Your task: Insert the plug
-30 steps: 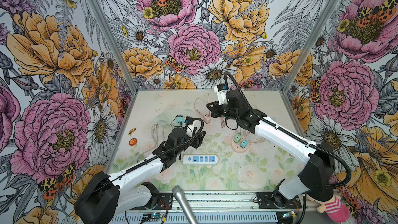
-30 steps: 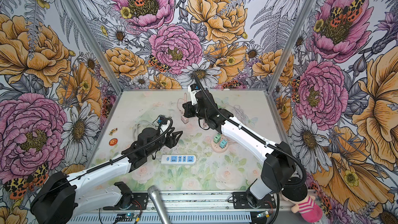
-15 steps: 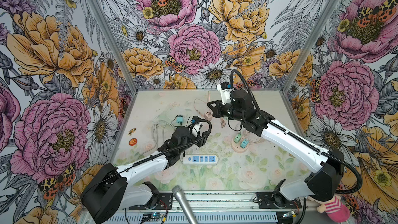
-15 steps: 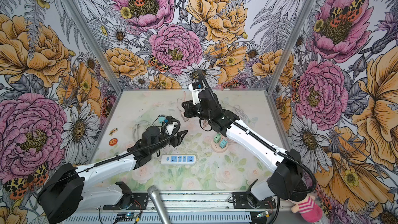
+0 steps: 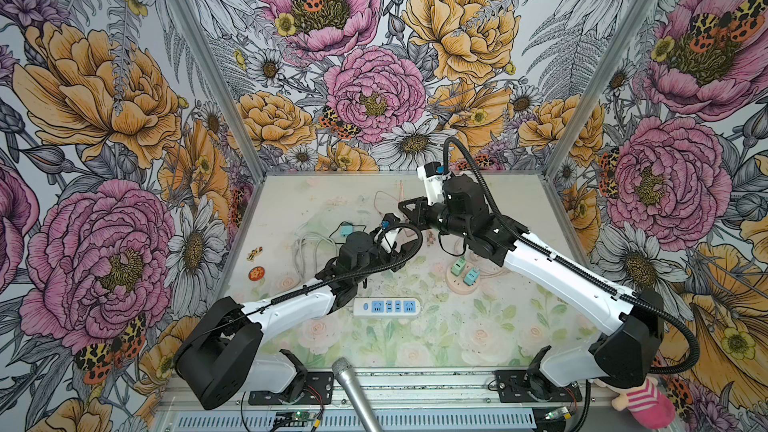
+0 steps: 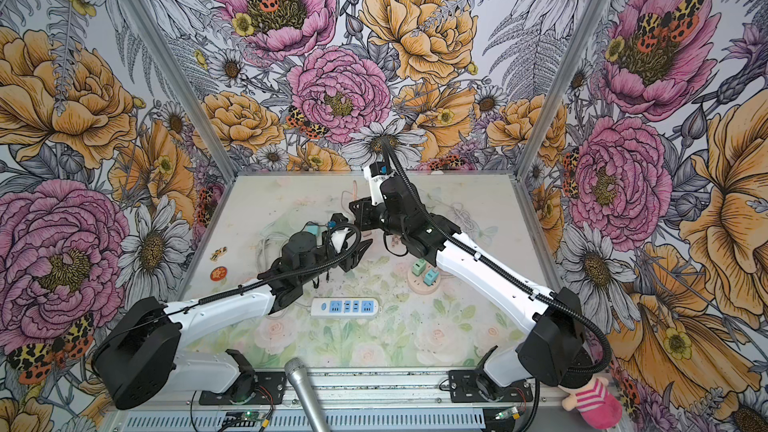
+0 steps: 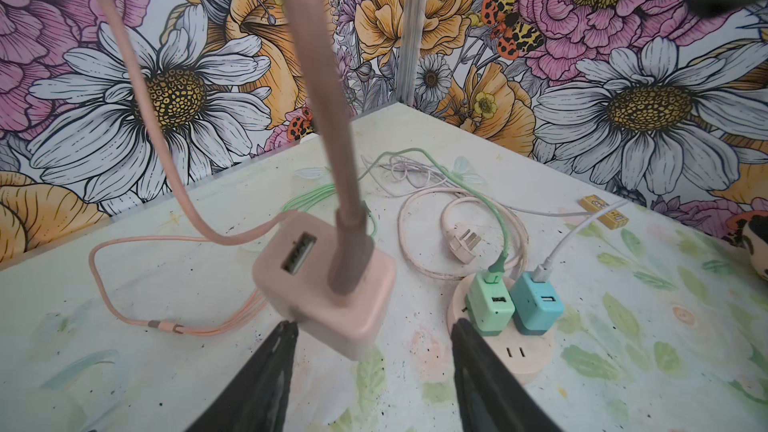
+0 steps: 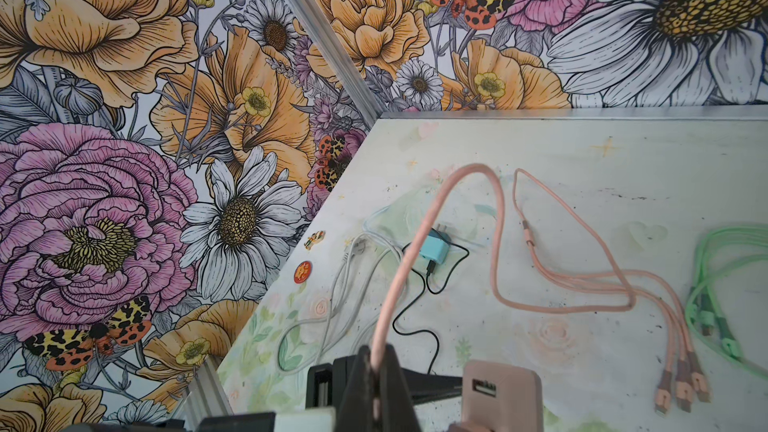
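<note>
The pink square charger block [image 7: 324,284] is right at the tips of the left gripper [image 7: 372,324]. Its jaws are spread open. One fingertip [image 7: 278,347] looks to be touching the block's lower corner and the other is clear of it, so there's no grip on it yet. The right gripper [image 8: 377,357] is clamped shut on the pink cable [image 8: 399,276] that plugs into the block. As far as I can judge, the block just dangles off that cable above the pale floral table [image 5: 457,338]. In both top views the grippers meet just below the middle of the frame, and I can't pick the block out there.

The likely target is the round pink socket base [image 5: 455,286], right of centre, which already carries a mint green charger [image 7: 490,305] and a teal charger [image 7: 536,305]. The white power strip with blue outlets [image 5: 388,307], below centre, is the other candidate.

Here's what worries me:
- **Swing:** a dangling block can swing or spin, so a closing jaw could catch a corner and knock it skewed.
- **Cable:** a tug on it could slide it through the right jaws or pull its connector out of the block.
- **Prongs:** I can't see them, so I can't tell which way the block faces.
- **Crowding:** the free slot sits just beside the two chargers, so coming in crooked would bump them.
</note>
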Controlling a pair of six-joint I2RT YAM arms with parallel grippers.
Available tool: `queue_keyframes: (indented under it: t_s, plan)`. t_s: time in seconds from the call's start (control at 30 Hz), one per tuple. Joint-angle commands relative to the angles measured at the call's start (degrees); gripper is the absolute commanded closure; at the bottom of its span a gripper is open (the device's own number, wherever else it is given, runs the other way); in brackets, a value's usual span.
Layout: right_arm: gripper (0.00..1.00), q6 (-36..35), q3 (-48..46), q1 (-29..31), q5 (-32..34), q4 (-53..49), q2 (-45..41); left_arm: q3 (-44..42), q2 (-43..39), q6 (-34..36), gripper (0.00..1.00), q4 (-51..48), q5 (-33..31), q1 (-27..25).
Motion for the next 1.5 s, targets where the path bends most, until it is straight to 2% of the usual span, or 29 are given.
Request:
queue_keyframes:
  t_s: [0.0, 0.4, 0.7, 0.87, 1.03, 1.2, 1.33, 1.47]
  plan:
    - [1.0, 1.0, -0.2, 0.3, -0.9, 1.1, -2.9, 1.2, 0.6, 1.4, 0.39, 4.5, 0.7, -0.6]
    - [1.0, 1.2, -0.5, 0.2, -1.0, 0.3, -4.8, -1.0, -1.7, 6.7, 0.38, 4.2, -4.3, 0.1]
    - [1.0, 1.1, -0.6, -0.2, -0.9, -0.8, -6.2, -2.7, -5.0, 9.6, 0.37, 2.8, -1.6, 3.6]
    - [1.0, 1.6, -0.5, -0.2, -2.8, -1.0, -6.1, -2.4, -3.3, 9.5, 0.38, 4.4, 3.3, 4.2]
    - [1.0, 1.7, -0.2, -0.4, -4.0, -1.1, -5.7, -1.7, -1.6, 9.0, 0.38, 5.4, 5.0, 3.3]
    - [1.0, 2.1, -0.2, -0.8, -4.1, -1.1, -5.3, -1.8, -2.0, 9.0, 0.47, 5.5, 6.1, 2.8]
    - [1.0, 2.4, -0.1, -1.0, -4.5, -1.2, -5.0, -2.5, -3.3, 9.1, 0.5, 5.5, 4.9, 2.0]
    - [1.0, 2.6, -0.2, -1.1, -4.8, -1.2, -4.4, -2.7, -5.2, 9.7, 0.56, 5.1, 4.4, 1.3]
